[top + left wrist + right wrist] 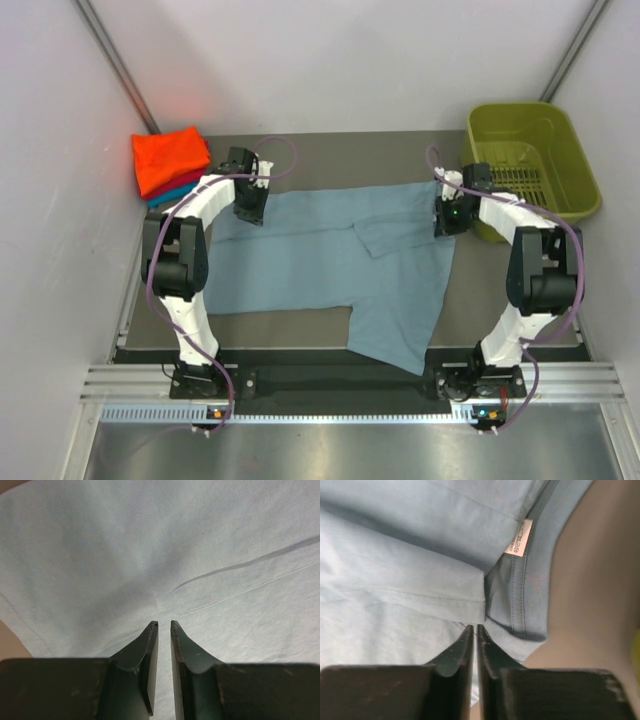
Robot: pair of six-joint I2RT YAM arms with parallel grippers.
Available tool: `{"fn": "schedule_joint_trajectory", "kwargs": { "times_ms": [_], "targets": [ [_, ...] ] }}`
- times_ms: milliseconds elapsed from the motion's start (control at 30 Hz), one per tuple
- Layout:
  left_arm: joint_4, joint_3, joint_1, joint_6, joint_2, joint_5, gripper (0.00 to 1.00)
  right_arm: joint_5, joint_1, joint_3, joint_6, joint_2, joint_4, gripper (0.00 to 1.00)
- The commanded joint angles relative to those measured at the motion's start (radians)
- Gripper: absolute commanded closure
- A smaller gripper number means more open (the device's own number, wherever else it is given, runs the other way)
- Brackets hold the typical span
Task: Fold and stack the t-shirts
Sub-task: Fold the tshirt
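The large grey-blue t-shirt (320,260) lies spread across the table, one sleeve folded over its middle and its lower right part hanging toward the near edge. My left gripper (250,210) is at its far left corner; in the left wrist view the jaws (164,622) stand a narrow slit apart, empty above the cloth (150,545) near a seam. My right gripper (447,222) is at the far right corner, its jaws (474,626) almost together on the shirt (395,580) beside the collar (520,595) and its white label (518,537). A folded orange t-shirt (170,160) tops a stack at the far left, a teal one (178,190) beneath.
An olive-green plastic basket (530,165) stands at the far right, close behind my right arm. The brown table (330,150) is walled by white panels on both sides and at the back. A metal rail runs along the near edge.
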Motion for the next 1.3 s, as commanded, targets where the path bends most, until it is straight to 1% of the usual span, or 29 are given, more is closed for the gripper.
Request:
{"fn": "schedule_joint_trajectory", "kwargs": {
  "times_ms": [0, 33, 67, 133, 233, 300, 433, 600, 667, 700, 733, 833, 933, 1167, 1267],
  "targets": [
    [0.011, 0.026, -0.005, -0.010, 0.013, 0.017, 0.79, -0.015, -0.011, -0.002, 0.025, -0.085, 0.005, 0.84],
    [0.009, 0.029, -0.006, -0.011, 0.014, 0.019, 0.79, -0.010, -0.011, -0.006, 0.024, -0.085, 0.011, 0.69],
    [0.009, 0.035, -0.006, -0.010, 0.019, 0.019, 0.79, 0.000, -0.011, -0.011, 0.018, -0.074, 0.015, 0.64],
    [0.008, 0.041, -0.009, -0.011, 0.022, 0.020, 0.79, 0.007, -0.009, -0.011, 0.010, -0.050, 0.022, 0.61],
    [0.005, 0.041, -0.011, -0.011, 0.019, 0.017, 0.79, 0.014, -0.011, 0.004, -0.001, -0.011, 0.031, 0.60],
    [0.005, 0.036, -0.011, -0.010, 0.014, 0.011, 0.79, 0.014, -0.009, 0.024, -0.007, 0.009, 0.035, 0.60],
    [0.008, 0.018, -0.011, -0.007, 0.002, 0.002, 0.79, 0.014, -0.009, 0.060, -0.018, 0.058, 0.037, 0.64],
    [0.012, 0.006, -0.011, -0.007, -0.012, -0.010, 0.79, 0.011, -0.011, 0.080, -0.022, 0.078, 0.042, 0.66],
    [0.011, 0.006, -0.011, -0.007, -0.012, -0.012, 0.79, 0.013, -0.008, 0.077, -0.022, 0.081, 0.045, 0.68],
    [0.012, 0.007, -0.011, -0.005, -0.010, -0.012, 0.79, 0.011, -0.006, 0.073, -0.022, 0.081, 0.046, 0.71],
    [0.011, 0.010, -0.011, -0.007, -0.009, -0.012, 0.79, 0.010, -0.005, 0.070, -0.025, 0.079, 0.048, 0.76],
    [0.011, 0.016, -0.011, -0.007, -0.004, -0.010, 0.79, 0.007, 0.006, 0.063, -0.025, 0.081, 0.051, 0.81],
    [0.012, 0.020, -0.011, -0.008, -0.001, -0.007, 0.79, 0.005, 0.014, 0.058, -0.027, 0.079, 0.049, 0.82],
    [0.012, 0.016, -0.011, -0.010, 0.000, -0.004, 0.79, 0.005, 0.026, 0.064, -0.028, 0.089, 0.046, 0.80],
    [0.014, 0.013, -0.011, -0.010, -0.001, -0.004, 0.79, 0.002, 0.040, 0.070, -0.032, 0.098, 0.043, 0.83]
  ]
}}
